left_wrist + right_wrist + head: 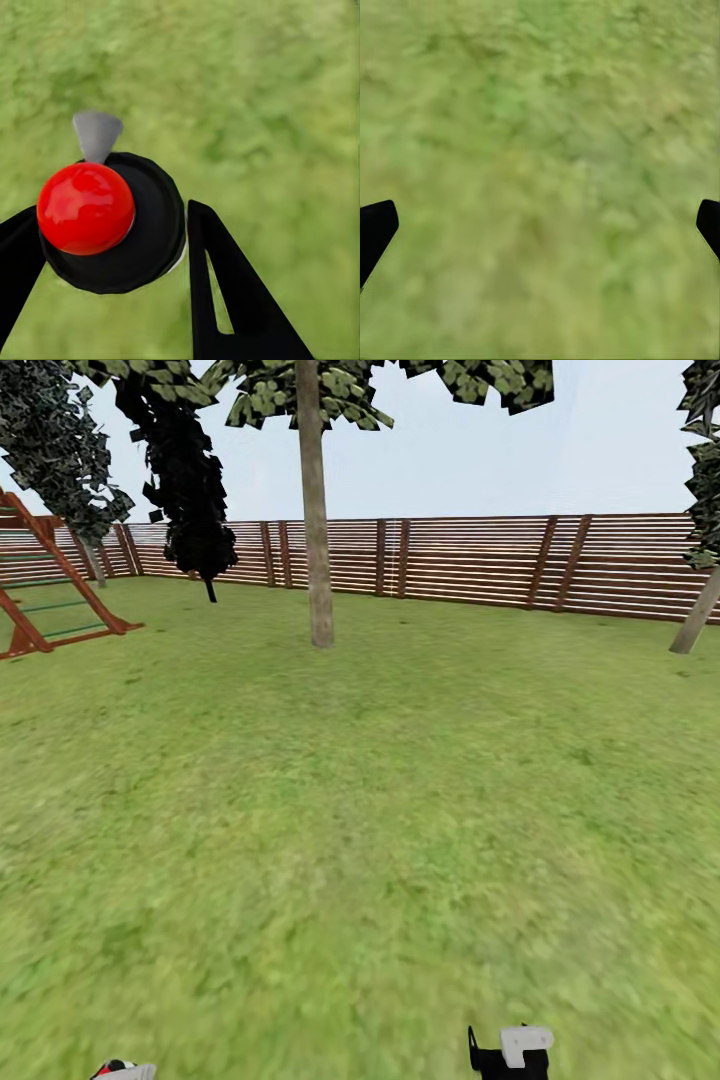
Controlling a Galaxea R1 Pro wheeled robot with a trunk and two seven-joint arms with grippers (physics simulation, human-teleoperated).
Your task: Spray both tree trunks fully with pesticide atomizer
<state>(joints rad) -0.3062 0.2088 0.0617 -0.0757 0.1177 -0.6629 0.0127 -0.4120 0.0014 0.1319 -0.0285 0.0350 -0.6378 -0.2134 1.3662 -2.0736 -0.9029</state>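
The left tool (112, 247) was clamped on the pesticide atomizer (112, 221), and you could see it plainly in the left wrist view: two black fingers (225, 292) pressed against either side of the round black body, the red cap (85, 208) facing the camera, the grey nozzle (96, 135) poking out past it over the grass (262, 112). Holding it round the body like that kept the nozzle free to point ahead, which is what spraying would need. In the head view a sliver of the atomizer (122, 1070) peeked in at the bottom left edge of the frame, carried low and close to the robot.

The right tool (540, 225) hung idle, its fingertips (375, 229) spread wide apart at the two side edges of its own view, nothing between them but lawn. In the head view it (510, 1052) sat at the bottom edge, right of centre, tucked out of the way.

Ahead, the near tree trunk (315, 520) stood upright in the upper middle of the head view, well apart from the robot, with open grass in between. A second trunk (697, 615) leaned in at the right edge, before the slatted fence (470, 560). The dark cypress (185, 480) and a red climbing frame (50, 590) held the upper left. My read: pickup done, spraying not yet possible from here; the robot needed to close on that central trunk.
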